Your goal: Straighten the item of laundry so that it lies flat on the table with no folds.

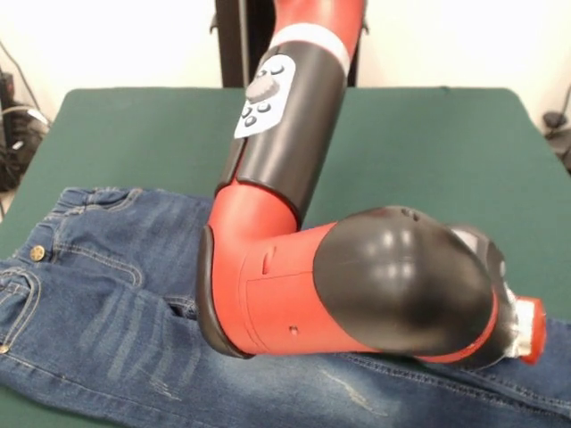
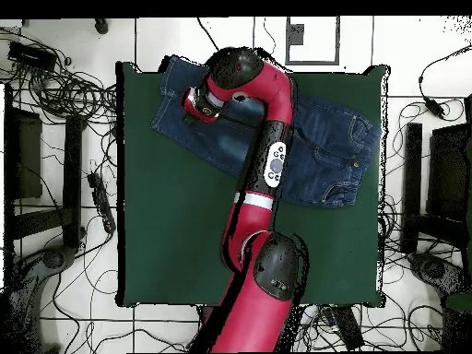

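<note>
The blue denim jeans point(image 1: 98, 303) lie along the table's near edge in the front view, waistband and brass button point(image 1: 37, 253) at the left, legs running right under the arm. In the overhead view the jeans point(image 2: 327, 147) lie slantwise along the top of the dark green table point(image 2: 175, 230), waistband at the right, legs toward the upper left. The cloth looks mostly spread, with light creases. My gripper point(image 2: 195, 103) is low over the leg ends at the upper left. In the front view the arm's black and red wrist point(image 1: 401, 281) hides it.
The arm's red and black links point(image 2: 267, 166) cross over the middle of the jeans. The green table point(image 1: 428, 152) is bare behind the jeans. Cables and dark equipment point(image 2: 55, 92) lie on the floor round the table.
</note>
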Controlling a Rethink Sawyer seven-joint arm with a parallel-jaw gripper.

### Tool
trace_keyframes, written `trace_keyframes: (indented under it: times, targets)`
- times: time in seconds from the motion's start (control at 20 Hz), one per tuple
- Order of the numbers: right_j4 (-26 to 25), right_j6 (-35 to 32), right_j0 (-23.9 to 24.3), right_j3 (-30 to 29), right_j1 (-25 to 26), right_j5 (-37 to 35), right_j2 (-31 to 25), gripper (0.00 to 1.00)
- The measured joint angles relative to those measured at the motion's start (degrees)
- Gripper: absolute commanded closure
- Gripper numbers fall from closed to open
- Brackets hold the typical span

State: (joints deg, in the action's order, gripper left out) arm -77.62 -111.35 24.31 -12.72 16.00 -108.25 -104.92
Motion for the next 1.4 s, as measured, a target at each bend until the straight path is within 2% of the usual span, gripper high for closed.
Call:
trace_keyframes:
  times: [0.4, 0.65, 1.0, 1.4]
  targets:
    - [9.95, 0.0, 0.52, -4.16, -2.47, -1.59, 0.21, 1.0]
    - [13.91, 0.0, 0.62, -4.54, -6.17, -8.57, 0.21, 1.0]
    - [14.1, 0.0, 1.88, -4.97, -11.88, -16.09, 1.61, 1.0]
    - [14.25, 0.0, 5.62, -8.71, -18.32, -16.13, 9.26, 1.0]
